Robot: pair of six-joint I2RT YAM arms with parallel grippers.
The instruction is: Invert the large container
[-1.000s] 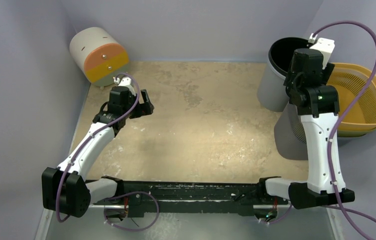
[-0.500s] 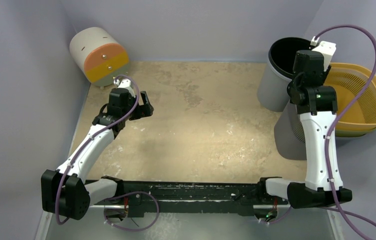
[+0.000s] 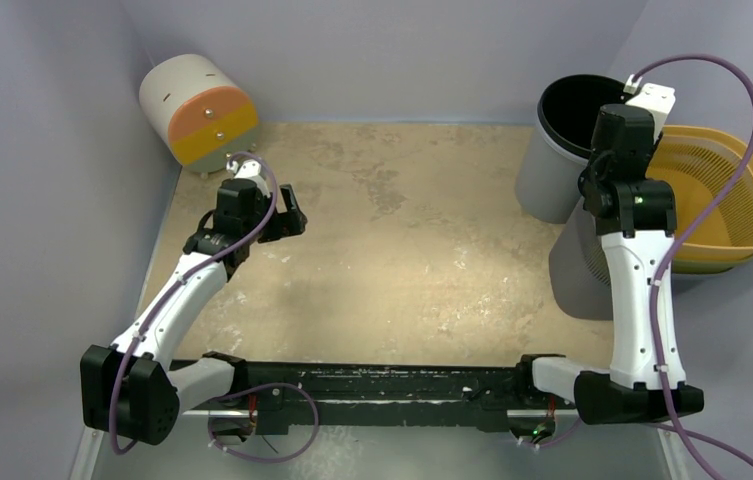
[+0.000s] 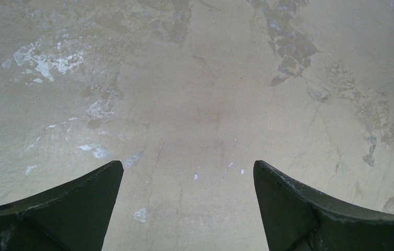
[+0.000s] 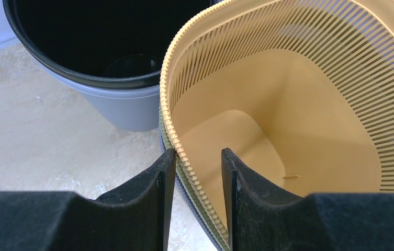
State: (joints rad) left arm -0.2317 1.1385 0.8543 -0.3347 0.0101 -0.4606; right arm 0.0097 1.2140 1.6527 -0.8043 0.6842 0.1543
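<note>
A yellow slatted basket (image 3: 742,200) sits upright at the right edge, nested on green and grey-purple rims (image 5: 184,178). Next to it stands a grey bin with a black inner liner (image 3: 564,120), open side up; it also shows in the right wrist view (image 5: 105,78). My right gripper (image 5: 199,151) hangs over the basket's near-left rim (image 5: 176,141) with the jaws narrowly apart. The left finger is outside against the rim and the right finger is inside. In the top view the wrist hides the fingers. My left gripper (image 3: 290,212) is wide open and empty over bare table (image 4: 188,167).
A white and orange cylinder (image 3: 197,110) lies in the back left corner. Purple-grey walls close in the back and both sides. The stained beige tabletop (image 3: 402,250) stretches between the arms. A purple cable (image 3: 722,70) loops over the basket.
My right wrist has moved a little toward the near side and to the right, over the basket's rim. The left arm has drifted slightly toward the near side.
</note>
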